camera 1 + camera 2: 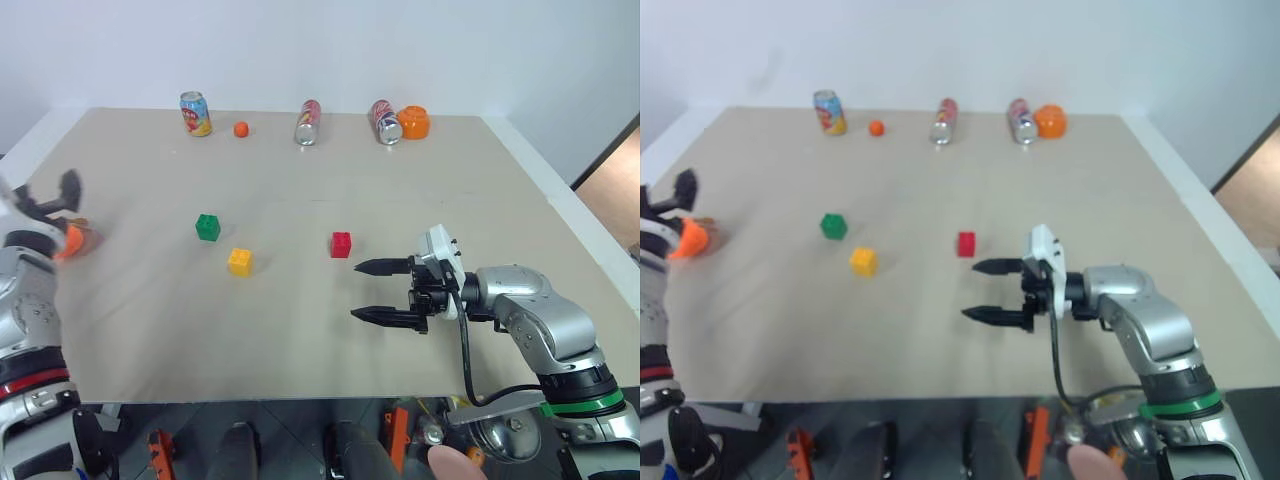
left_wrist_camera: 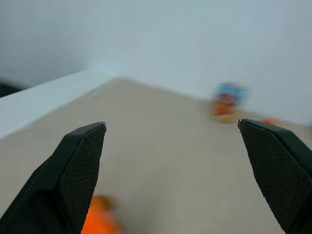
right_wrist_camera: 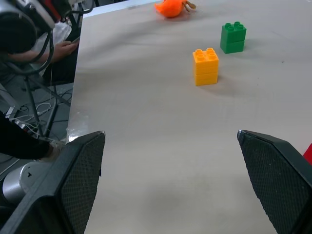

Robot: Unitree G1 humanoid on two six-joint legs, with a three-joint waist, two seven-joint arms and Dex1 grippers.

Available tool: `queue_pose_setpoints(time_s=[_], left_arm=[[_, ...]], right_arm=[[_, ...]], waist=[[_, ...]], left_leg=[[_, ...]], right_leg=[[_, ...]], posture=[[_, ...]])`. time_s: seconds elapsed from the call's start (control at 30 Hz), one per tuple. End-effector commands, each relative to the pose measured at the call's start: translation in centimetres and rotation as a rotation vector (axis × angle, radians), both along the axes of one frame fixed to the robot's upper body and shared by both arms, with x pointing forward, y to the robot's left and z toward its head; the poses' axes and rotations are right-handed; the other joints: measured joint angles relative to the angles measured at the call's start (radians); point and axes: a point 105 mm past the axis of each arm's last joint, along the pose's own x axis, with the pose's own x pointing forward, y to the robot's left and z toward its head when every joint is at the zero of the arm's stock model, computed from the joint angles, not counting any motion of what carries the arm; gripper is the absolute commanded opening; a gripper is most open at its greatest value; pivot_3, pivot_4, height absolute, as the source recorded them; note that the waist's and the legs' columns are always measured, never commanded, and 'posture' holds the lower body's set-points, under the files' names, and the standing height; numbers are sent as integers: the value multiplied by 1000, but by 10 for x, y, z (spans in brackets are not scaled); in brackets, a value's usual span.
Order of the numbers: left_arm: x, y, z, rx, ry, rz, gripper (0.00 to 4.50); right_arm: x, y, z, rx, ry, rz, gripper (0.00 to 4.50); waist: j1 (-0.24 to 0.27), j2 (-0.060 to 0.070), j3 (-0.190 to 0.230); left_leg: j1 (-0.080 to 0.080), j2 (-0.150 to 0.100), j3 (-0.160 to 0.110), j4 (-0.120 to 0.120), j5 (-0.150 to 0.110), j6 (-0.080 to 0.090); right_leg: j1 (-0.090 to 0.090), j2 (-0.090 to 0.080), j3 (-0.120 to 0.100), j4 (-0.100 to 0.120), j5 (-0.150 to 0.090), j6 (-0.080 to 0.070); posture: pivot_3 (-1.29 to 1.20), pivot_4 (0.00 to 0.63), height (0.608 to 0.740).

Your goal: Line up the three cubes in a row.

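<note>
Right gripper [image 1: 379, 291]: nearest our head camera, we see it low over the table's near right part, pointing toward our left, its two black fingers spread wide with nothing between them.
Red cube [image 1: 341, 244]: we place it just beyond the right gripper's upper finger, close to that fingertip but apart from it, resting on the table.
Yellow cube [image 1: 240, 261]: we find it to the left of the red cube and slightly nearer to us; in the right wrist view it stands upright with its studs on top [image 3: 205, 66].
Green cube [image 1: 208, 227]: we see it beyond and to the left of the yellow cube, close to it but not touching; the three cubes form a shallow V, not a straight row.
Left gripper [image 2: 170, 146]: we see it at the table's left edge, raised, its fingers far apart and empty, aimed across the table toward the back wall.
Orange plush toy [image 1: 72, 240]: we note it lying on the table just below the left gripper.
Table [image 1: 300, 330]: we describe a beige top with a white border.
Far edge: we count an upright soda can [image 1: 196, 113], a small orange ball [image 1: 241, 129], two cans lying down [image 1: 308, 122], and an orange object [image 1: 413, 122] beside the rightmost can.
</note>
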Motion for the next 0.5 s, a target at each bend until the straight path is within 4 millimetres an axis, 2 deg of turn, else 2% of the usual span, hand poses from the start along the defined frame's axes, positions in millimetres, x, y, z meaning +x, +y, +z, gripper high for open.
queue_pose_setpoints(time_s=[0.03,0.1,0.17,0.37,0.5], left_arm=[[-17,-56,17,99,-88,-292,4484],[-28,-83,8,159,-64,-448,4484],[-39,-99,3,191,-44,-576,4484],[-63,-133,2,235,-18,-844,4484],[-75,-145,-24,405,81,-957,4484]], right_arm=[[5,-3,9,16,-64,-47,4500],[16,-8,11,34,-77,-119,4500],[26,-11,12,40,-105,-183,4500],[52,-14,4,-6,-160,-346,4500],[60,-6,-4,-38,-167,-399,4500]], waist=[[-1,0,0],[-5,0,0],[-6,0,0],[-5,1,0],[-5,1,1]], left_leg=[[0,0,0,0,0,0],[0,0,0,-1,0,0],[1,0,-1,-1,0,0],[1,0,-2,0,0,1],[1,0,-2,0,1,1]], right_leg=[[0,0,0,0,0,0],[-1,1,0,0,0,0],[-1,2,1,0,0,-1],[-1,3,2,0,0,-2],[-2,3,3,0,0,-2]], posture=[[0,150,740],[0,150,740],[0,150,740],[0,150,740],[0,150,740]])
